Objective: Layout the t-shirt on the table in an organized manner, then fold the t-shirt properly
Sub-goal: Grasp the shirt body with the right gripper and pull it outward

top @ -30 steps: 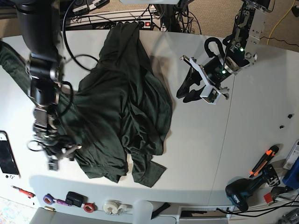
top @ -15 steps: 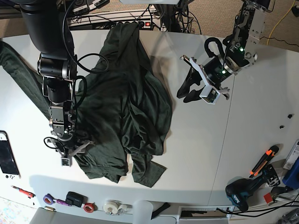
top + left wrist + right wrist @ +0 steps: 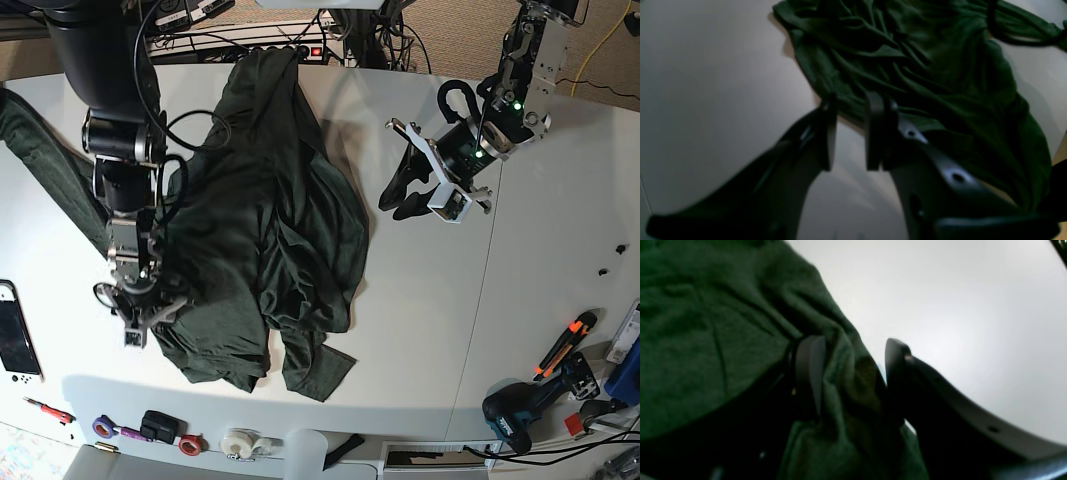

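Observation:
The dark green t-shirt lies crumpled on the white table, stretching from the back edge to the front left. My right gripper sits at its lower left edge. In the right wrist view the right gripper stands open with a fold of the t-shirt bunched between its fingers. My left gripper hovers over bare table to the right of the shirt. It is open and holds nothing in the left wrist view, pointing at the t-shirt's near edge.
A strip of the same green cloth runs to the table's left edge. A handheld console lies at the left. Tape rolls line the front edge. A drill and an orange-handled tool lie at the front right. Cables cross the back.
The right arm has lowered its gripper a little and shifted it slightly sideways at the shirt's lower left edge. The left arm has not moved.

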Robot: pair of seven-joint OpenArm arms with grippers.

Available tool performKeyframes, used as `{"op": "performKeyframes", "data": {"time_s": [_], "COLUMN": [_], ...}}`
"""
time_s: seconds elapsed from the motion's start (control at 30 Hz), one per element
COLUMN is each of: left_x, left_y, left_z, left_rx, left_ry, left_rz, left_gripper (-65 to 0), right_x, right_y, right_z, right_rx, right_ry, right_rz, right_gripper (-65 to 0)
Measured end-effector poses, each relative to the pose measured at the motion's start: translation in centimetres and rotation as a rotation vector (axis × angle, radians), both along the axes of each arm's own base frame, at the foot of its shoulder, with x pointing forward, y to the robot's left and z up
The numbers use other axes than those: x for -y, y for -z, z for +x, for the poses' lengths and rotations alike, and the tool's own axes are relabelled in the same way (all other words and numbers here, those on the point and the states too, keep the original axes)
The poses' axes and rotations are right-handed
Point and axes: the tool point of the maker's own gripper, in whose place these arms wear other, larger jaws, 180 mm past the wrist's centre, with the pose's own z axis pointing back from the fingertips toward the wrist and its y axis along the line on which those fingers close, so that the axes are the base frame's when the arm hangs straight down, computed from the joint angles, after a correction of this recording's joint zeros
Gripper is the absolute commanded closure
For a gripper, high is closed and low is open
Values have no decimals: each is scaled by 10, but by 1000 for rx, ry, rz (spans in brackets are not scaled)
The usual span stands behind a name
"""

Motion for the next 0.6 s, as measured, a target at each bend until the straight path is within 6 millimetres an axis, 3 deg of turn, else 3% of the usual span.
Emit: {"op": "performKeyframes", "data": {"time_s": [0.2,0.43,0.6], "left_x": [0,0,0], "left_y": [0,0,0], "left_z": [0,0,0], "left_rx": [0,0,0], "left_ry": [0,0,-1], "left_rz": [0,0,0], "left_gripper": [-160,-160,-160], "right_x": [-1,-2,2], "right_y": [10,12,3], "right_z": [-11,-15,-13], "right_rx": [20,46,31], "right_ry": [-11,-17,0], "right_rz": [-10,-21,-40], "right_gripper": [-282,-52,-3]}}
